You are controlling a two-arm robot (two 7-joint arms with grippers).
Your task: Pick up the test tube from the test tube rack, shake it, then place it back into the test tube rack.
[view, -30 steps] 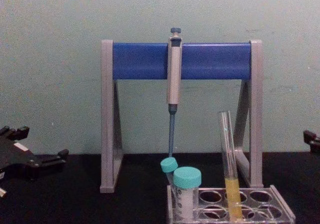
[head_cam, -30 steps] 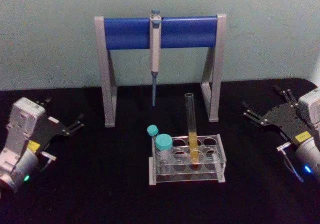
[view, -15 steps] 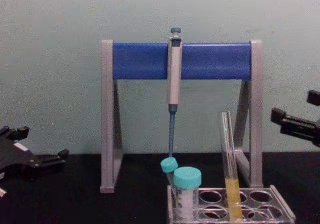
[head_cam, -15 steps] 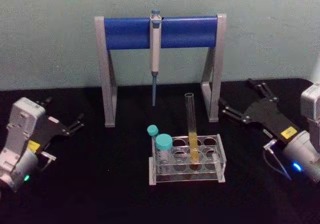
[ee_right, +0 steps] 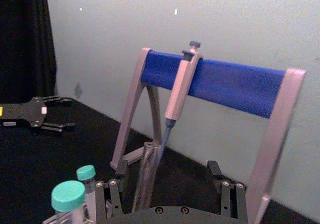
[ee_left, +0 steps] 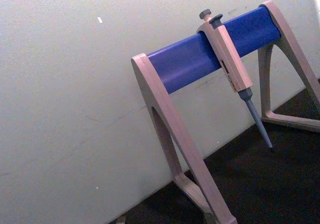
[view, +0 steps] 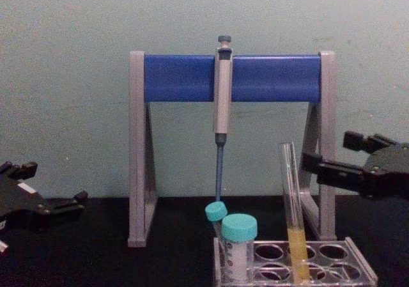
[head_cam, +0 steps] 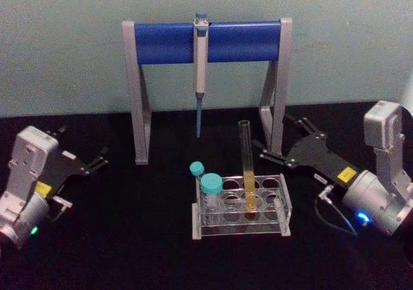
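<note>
Right gripper (head_cam: 271, 135), jaws spread, near the test tube (head_cam: 246, 154) standing in the rack (head_cam: 284, 206): centre the jaws on bare upper glass before closing. Left gripper (head_cam: 84, 145) idles at far left, also spread.

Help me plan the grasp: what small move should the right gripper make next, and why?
Probably ease the open right gripper left until it straddles the long clear glass test tube, standing ungripped in the clear plastic rack; the left gripper idles far left.
</note>
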